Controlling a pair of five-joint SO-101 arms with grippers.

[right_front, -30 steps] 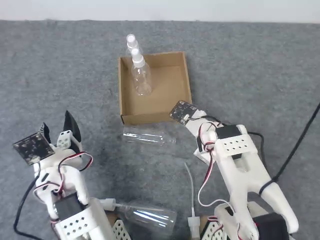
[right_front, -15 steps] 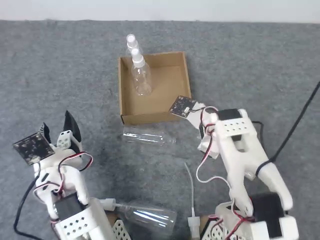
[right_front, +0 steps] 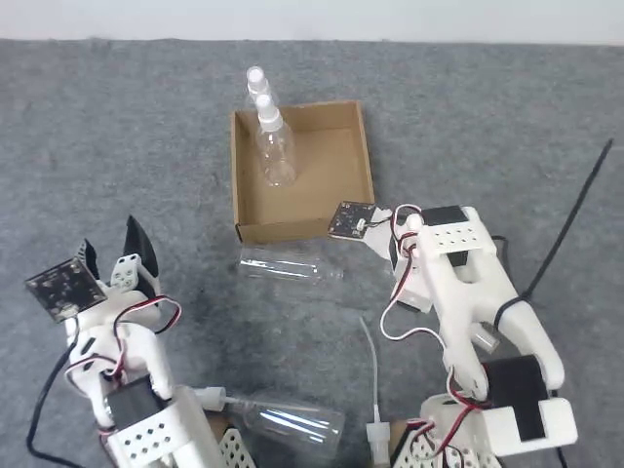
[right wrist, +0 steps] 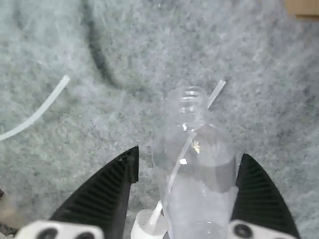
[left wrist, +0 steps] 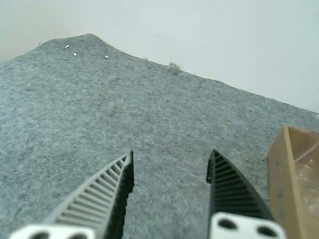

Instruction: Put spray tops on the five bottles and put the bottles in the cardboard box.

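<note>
The cardboard box (right_front: 336, 146) stands at the middle of the grey mat, and two clear bottles with white spray tops (right_front: 274, 146) lean at its far left corner. An uncapped bottle (right_front: 290, 265) lies just in front of the box. Another bottle (right_front: 285, 421) lies at the near edge. A loose spray top with its long tube (right_front: 373, 380) rests between the arms. My right gripper (right wrist: 189, 153) is open around an open-necked bottle (right wrist: 197, 174) that lies over a spray top's tube (right wrist: 174, 174). My left gripper (right_front: 109, 234) is open and holds nothing, over bare mat at the near left.
The right arm (right_front: 453, 268) hangs over the mat beside the box's near right corner. A white wall (left wrist: 209, 30) borders the mat's far edge. The box's side (left wrist: 284, 169) lies to one side of the left gripper (left wrist: 172, 153). Bare mat stretches left of the box.
The right arm has turned its gripper a little, keeping its wrist close by the box's near right corner. The left arm and all the bottles have stayed put.
</note>
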